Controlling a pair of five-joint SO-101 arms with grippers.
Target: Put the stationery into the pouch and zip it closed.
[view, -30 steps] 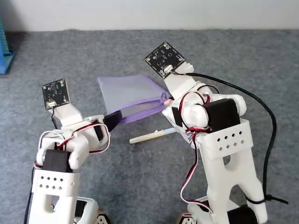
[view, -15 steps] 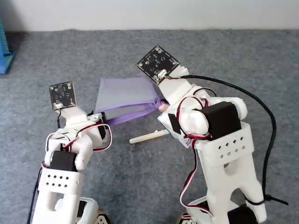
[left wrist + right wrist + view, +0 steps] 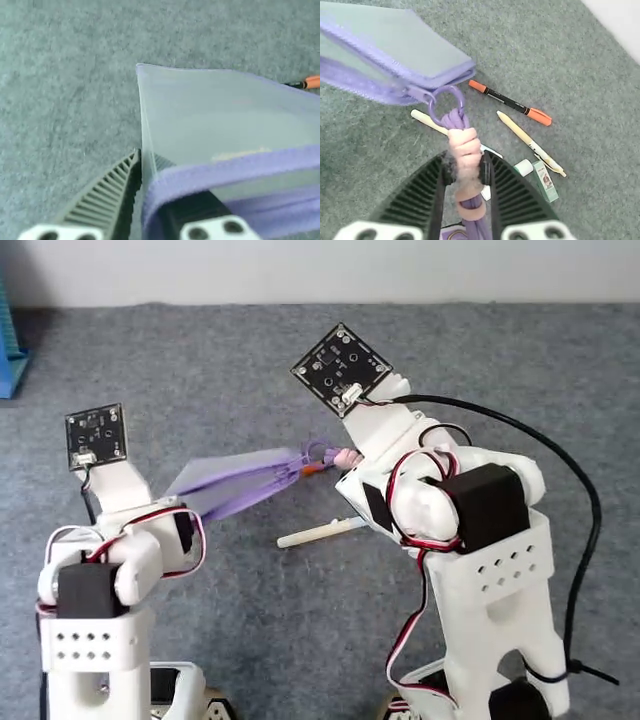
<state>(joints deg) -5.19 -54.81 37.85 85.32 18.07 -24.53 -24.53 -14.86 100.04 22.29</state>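
Clamping the zip pull cord [image 3: 462, 145], the right gripper [image 3: 466, 159] is clenched on it. The left gripper [image 3: 150, 160] pinches the far end of the pouch [image 3: 395, 40], holding it taut over the middle of the tabletop [image 3: 480, 360]. Looks like the zip step, but the orange-capped pen [image 3: 510, 102] and cream pen [image 3: 527, 142] lie outside, so next likely needs the pouch open and pens loaded.
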